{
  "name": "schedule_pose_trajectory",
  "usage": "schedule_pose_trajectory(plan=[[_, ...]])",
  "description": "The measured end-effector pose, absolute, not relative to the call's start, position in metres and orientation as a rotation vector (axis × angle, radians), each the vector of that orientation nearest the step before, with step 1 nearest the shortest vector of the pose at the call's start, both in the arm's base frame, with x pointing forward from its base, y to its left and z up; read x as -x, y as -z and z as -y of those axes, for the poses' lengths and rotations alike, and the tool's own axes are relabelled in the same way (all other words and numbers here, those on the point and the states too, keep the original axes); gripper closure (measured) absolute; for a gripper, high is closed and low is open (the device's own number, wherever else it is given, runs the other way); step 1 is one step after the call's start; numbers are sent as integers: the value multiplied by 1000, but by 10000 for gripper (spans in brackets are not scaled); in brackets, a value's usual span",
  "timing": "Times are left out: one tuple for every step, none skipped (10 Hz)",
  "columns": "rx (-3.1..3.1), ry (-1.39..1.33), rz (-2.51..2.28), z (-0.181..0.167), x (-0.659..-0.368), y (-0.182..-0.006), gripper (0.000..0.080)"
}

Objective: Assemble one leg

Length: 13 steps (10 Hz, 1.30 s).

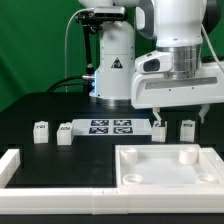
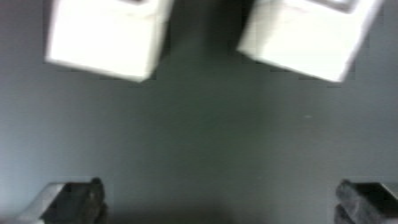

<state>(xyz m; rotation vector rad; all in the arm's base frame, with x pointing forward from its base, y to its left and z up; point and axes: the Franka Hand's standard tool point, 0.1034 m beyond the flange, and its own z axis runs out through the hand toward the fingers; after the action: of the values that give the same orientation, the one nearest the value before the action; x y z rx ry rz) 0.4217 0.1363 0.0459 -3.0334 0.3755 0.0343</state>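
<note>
White, the leg (image 1: 158, 127) is standing at the exterior view's right beside its twin (image 1: 187, 128), and your gripper (image 1: 180, 112) is hovering above both, jaws wide open, so be centring over one only.

A green backdrop (image 1: 35, 40) stands behind the flat black table (image 1: 30, 108)

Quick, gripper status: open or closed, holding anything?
Gripper: open, fingers wide apart, nothing between them.
</note>
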Motion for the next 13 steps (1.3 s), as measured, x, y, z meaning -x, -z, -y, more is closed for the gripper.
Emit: schedule_pose_trajectory(plan=[[3023, -41, -423, -142, -420, -45, 150], [3024, -43, -407, -142, -419, -44, 150], [3024, -43, -407, -142, -420, -45, 150], [3025, -44, -404, -142, -420, -44, 150], [3032, -85, -381, -140, -418, -44, 150], [3031, -79, -380, -141, -420, -44, 150], [3041, -179, -333, -137, -414, -43, 150], [3029, -298, -318, -132, -414, -42, 150], [3013, -460, -319, -132, -411, -42, 150], [2990, -595, -301, -131, -409, -42, 150], [2961, -729, -284, -130, -406, -41, 150], [2937, -827, -281, -131, -403, -40, 150], [2896, -974, -273, -132, -396, -40, 150]])
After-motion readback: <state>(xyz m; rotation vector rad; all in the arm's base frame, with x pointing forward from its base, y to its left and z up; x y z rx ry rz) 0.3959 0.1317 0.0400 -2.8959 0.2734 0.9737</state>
